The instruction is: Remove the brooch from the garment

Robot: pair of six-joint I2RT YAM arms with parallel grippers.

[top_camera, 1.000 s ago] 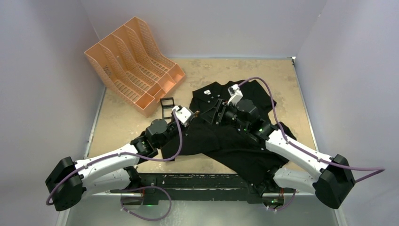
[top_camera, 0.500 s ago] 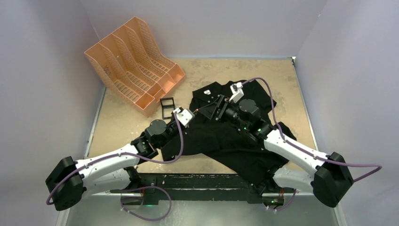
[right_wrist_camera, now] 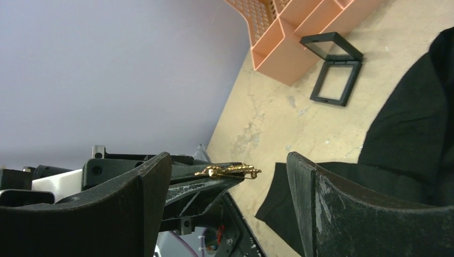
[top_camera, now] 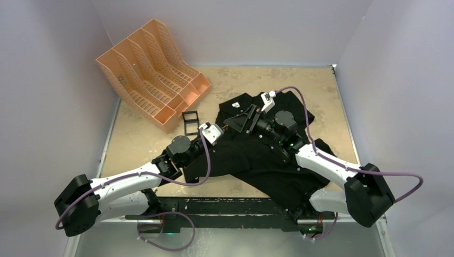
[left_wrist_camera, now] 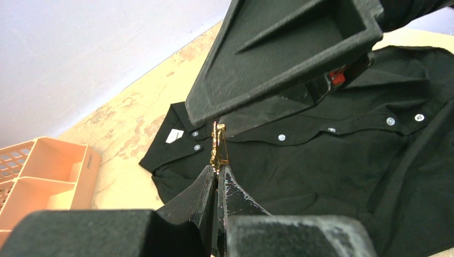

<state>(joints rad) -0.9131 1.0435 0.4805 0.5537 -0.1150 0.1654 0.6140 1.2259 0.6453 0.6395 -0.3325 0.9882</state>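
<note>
Counter [top_camera: 257, 80]: tan, worn surface.

Garment [top_camera: 257, 160]: black shirt, crumpled, spread from centre of the counter toward 4 o'clock. Collar with white label at its 11 o'clock end, white buttons along the placket.

File rack [top_camera: 150, 69]: orange, at 10 o'clock on the counter, apart from the shirt.

Right claw [right_wrist_camera: 230, 158]: spread wide over the collar area, holding nothing. One finger on each side of the pin, neither touching it.

Left claw [left_wrist_camera: 217, 172]: clamped shut on the pin's lower end, tips aimed at 12 o'clock in its own wrist view.

Black frame box [top_camera: 189, 122]: lying open at 9 o'clock of the collar, just off the rack's near corner.

Brooch [left_wrist_camera: 218, 147]: gold, sticking out past the left fingertips, held in the air above the shirt front, between the right claw's fingers.
</note>
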